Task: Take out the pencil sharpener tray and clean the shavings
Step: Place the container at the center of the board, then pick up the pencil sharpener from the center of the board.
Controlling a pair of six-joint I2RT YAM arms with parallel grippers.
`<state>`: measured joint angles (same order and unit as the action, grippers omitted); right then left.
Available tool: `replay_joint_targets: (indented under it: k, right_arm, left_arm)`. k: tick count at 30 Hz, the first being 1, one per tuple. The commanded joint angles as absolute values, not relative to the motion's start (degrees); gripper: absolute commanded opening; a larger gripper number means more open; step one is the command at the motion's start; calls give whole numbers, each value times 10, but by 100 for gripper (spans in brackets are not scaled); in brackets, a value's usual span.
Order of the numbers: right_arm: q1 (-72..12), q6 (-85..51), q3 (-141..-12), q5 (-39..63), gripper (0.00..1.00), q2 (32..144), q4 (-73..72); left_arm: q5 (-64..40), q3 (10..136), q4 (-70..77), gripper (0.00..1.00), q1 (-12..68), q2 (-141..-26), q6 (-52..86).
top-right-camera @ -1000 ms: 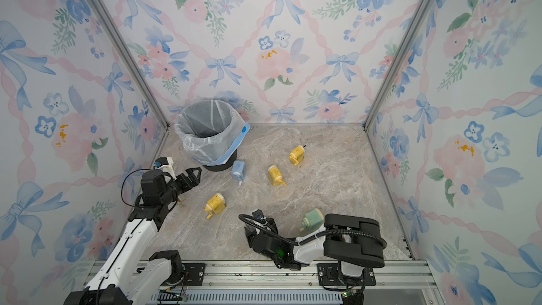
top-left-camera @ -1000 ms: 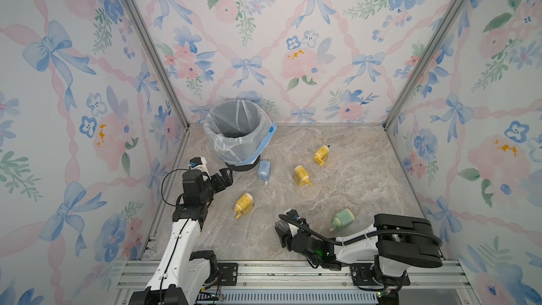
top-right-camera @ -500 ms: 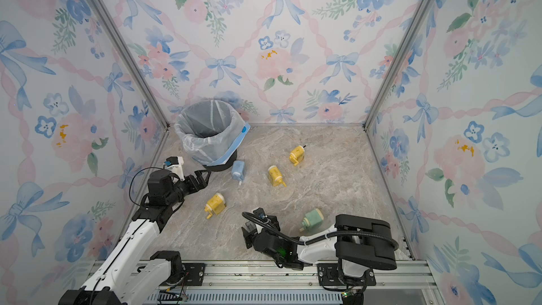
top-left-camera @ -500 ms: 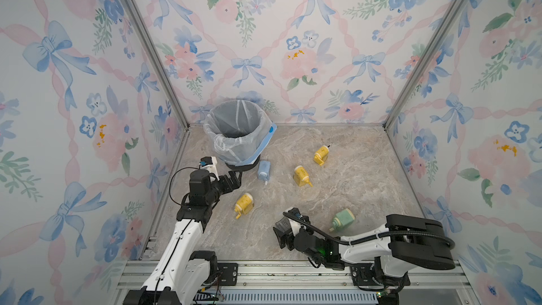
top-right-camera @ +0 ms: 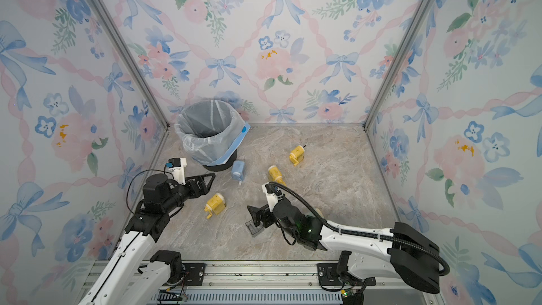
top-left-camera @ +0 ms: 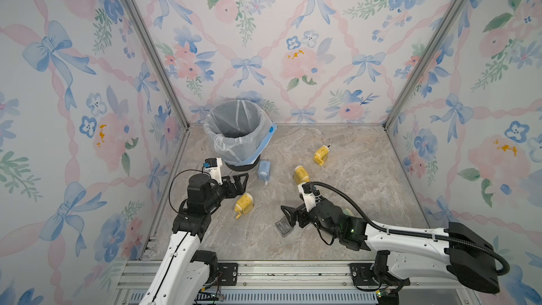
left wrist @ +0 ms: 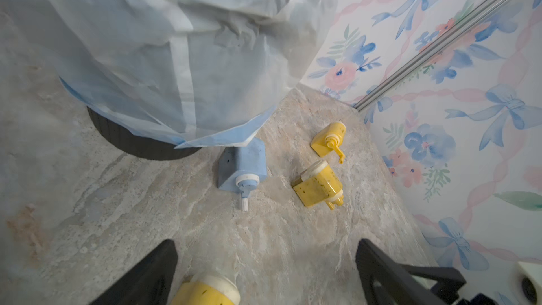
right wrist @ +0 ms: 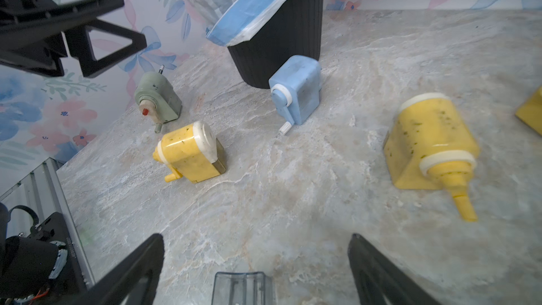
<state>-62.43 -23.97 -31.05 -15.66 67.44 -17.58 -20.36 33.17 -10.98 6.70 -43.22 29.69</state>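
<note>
The small smoky-clear plastic tray (top-left-camera: 284, 227) lies flat on the marbled table (top-left-camera: 352, 200), lower centre in a top view. It is under my right claw (top-left-camera: 289, 218), jaws wide apart, gripping nothing (parked near for reach, I judge). My left claw (top-left-camera: 243, 182), also spread, hovers beside a speckled yellow plastic sharpener (top-left-camera: 244, 202).

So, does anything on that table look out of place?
A dark see-through sharpener tray lies loose on the marble table, not slotted into anything, below the open right gripper. The blue edge of the bin liner also hangs lopsided down one side.
</note>
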Motion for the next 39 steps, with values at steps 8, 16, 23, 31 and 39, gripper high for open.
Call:
replay_joint_targets:
  k: [8, 16, 23, 31, 39]
  right_arm:
    - [-548, -204, -346, -63, 97, 611, -78]
    - [-482, -210, -325, -22, 97, 577, -79]
    - [-433, -227, -326, 38, 97, 598, -105]
    - [-414, -221, -342, 61, 97, 594, -92]
    - [-391, -225, -342, 73, 97, 583, -83]
  left_arm:
    - [-170, 388, -305, 98, 93, -513, 282]
    - [-54, 366, -329, 98, 163, -488, 332]
    - [45, 368, -323, 98, 257, -538, 344]
    - [64, 361, -278, 98, 256, -594, 327]
    - [-3, 367, -259, 98, 257, -656, 307]
